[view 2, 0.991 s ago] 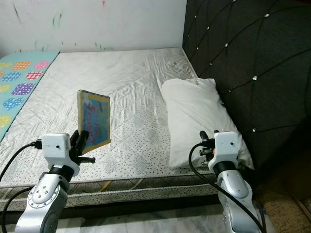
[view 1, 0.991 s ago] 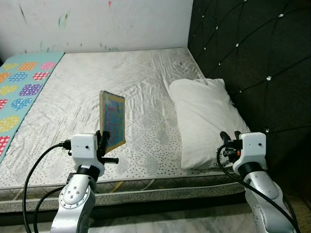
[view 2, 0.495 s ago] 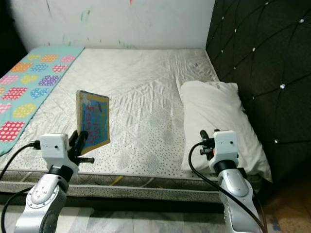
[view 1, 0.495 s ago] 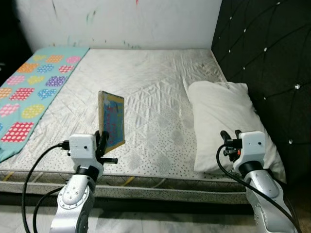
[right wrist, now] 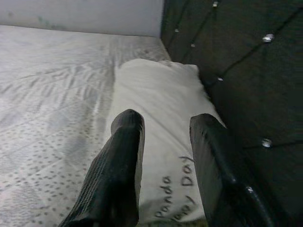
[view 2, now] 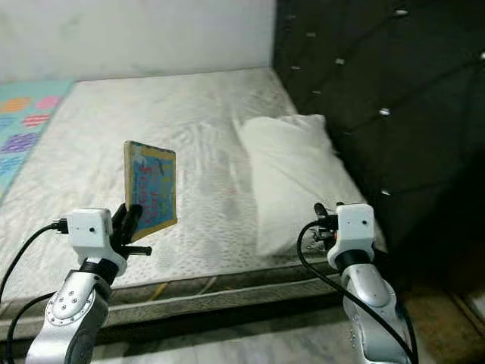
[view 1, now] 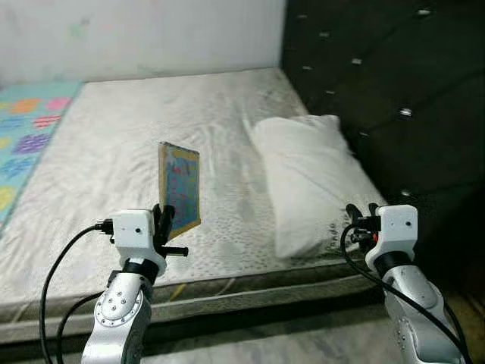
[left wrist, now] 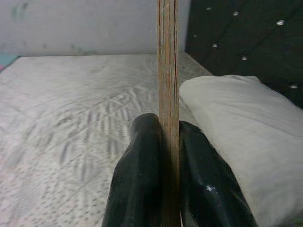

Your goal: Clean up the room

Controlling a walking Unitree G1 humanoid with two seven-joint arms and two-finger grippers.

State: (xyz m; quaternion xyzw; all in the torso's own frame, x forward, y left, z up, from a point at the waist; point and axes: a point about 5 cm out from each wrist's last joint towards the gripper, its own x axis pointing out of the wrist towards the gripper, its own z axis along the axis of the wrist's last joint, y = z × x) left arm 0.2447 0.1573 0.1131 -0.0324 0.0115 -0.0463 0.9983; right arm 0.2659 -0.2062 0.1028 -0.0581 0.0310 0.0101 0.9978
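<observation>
There is one book (view 1: 179, 187), one pillow (view 1: 303, 178) and one bed (view 1: 114, 144) in the room, and two tools are at work. The left tool (left wrist: 168, 156) pinches the book from both sides, its two black fingers (left wrist: 139, 175) pressed against the covers, so the book stands upright on its edge above the front part of the bed, near the robot's left side. The cover of the book is blue with a yellow border and red marks on it. The right tool (right wrist: 163, 142) holds nothing; its two fingers are spread apart, and it hovers over the near end of the pillow at the front right corner of the bed. The pillow is white, lies along the right side of the mattress just beside the headboard (view 1: 379, 91), and has some dark writing on its near end. The mattress is covered with a pale grey quilted sheet with small dots. At the far left lies one turquoise blanket (view 1: 23, 129) with coloured patches. The headboard is dark, padded and set with shiny buttons. Behind the bed is a white wall (view 1: 144, 34), and below the bed a pale floor (view 1: 265, 345).
</observation>
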